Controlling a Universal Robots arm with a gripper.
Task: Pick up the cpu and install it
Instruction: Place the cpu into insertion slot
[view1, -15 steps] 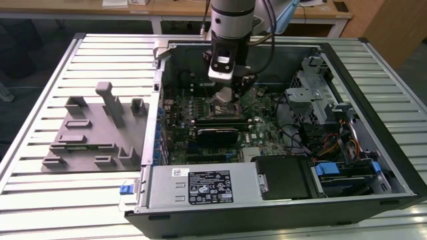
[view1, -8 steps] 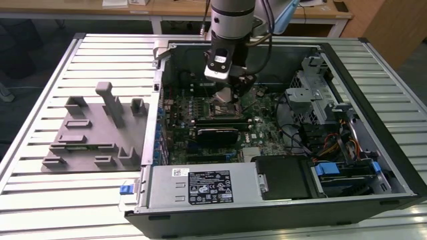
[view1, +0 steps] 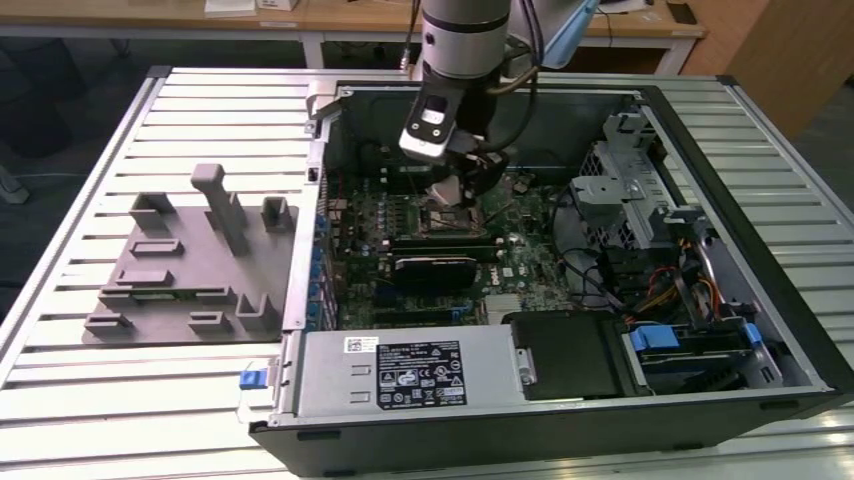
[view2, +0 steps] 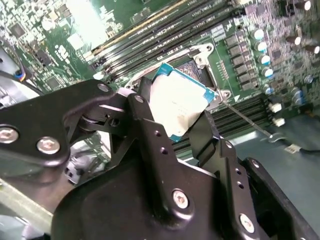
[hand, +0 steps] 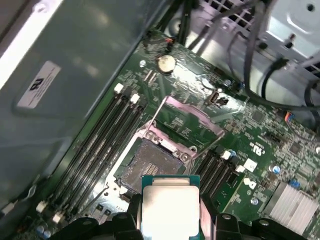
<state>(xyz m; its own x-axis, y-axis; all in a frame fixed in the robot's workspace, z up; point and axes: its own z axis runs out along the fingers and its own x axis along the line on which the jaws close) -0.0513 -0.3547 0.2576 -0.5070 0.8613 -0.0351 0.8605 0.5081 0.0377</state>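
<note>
Clamping the cpu (view2: 176, 102) by two opposite edges in the gripper (view2: 175, 117), fingers (view2: 148, 107) about half open on it, metal top facing the wrist cameras. Hovering just above the open socket (hand: 150, 162), seemingly not touching it, with the hinged plate (hand: 192, 120) raised beyond. Reaching down inside the computer case (view1: 534, 445), over the motherboard (view1: 534, 265).

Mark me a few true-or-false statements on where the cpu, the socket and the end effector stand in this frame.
1. The end effector grips the cpu. True.
2. The cpu sits in the socket. False: the socket is empty, and the cpu is held near it.
3. The socket's hinged cover is closed. False: it stands open.
4. The grey fixture lies outside the computer case, on the exterior view's left. True.
</note>
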